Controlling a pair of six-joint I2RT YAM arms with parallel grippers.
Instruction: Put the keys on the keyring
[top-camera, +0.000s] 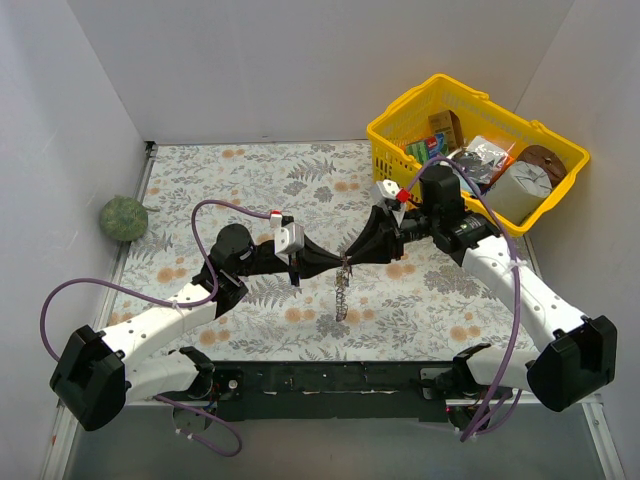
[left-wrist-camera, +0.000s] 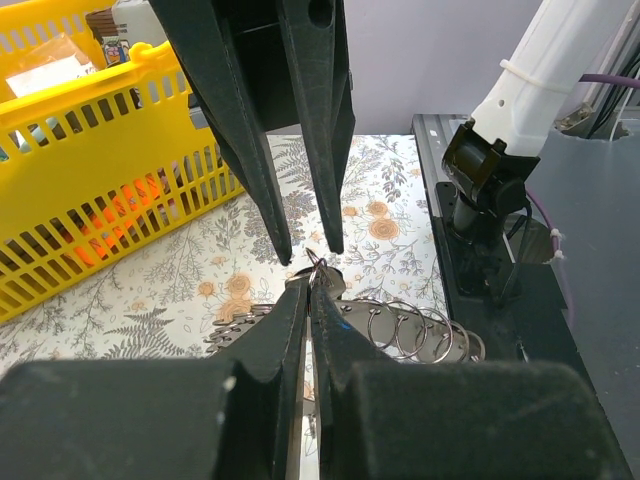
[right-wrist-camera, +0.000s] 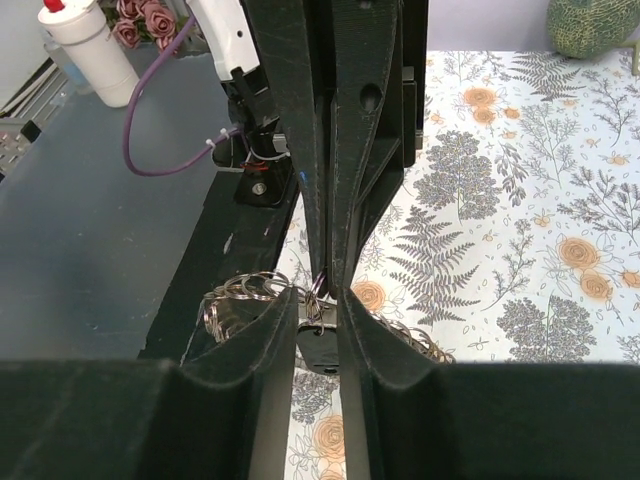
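My two grippers meet tip to tip above the middle of the floral mat. The left gripper (top-camera: 334, 265) (left-wrist-camera: 310, 287) is shut on the keyring (top-camera: 342, 292), a silvery ring whose rim carries many small split rings (left-wrist-camera: 415, 328) (right-wrist-camera: 235, 295) and which hangs below the tips. The right gripper (top-camera: 353, 257) (right-wrist-camera: 318, 297) has its fingers a key's width apart, with nothing held between them yet, close to a small ring at the left gripper's tips. In the left wrist view the right gripper's fingers (left-wrist-camera: 318, 256) point down at that small ring. No red or blue key shows.
A yellow basket (top-camera: 385, 135) (left-wrist-camera: 100, 170) full of odds and ends stands at the back right, close behind the right arm. A green ball (top-camera: 122, 216) (right-wrist-camera: 590, 25) lies at the left wall. A white bottle (right-wrist-camera: 90, 50) stands off the table's near side.
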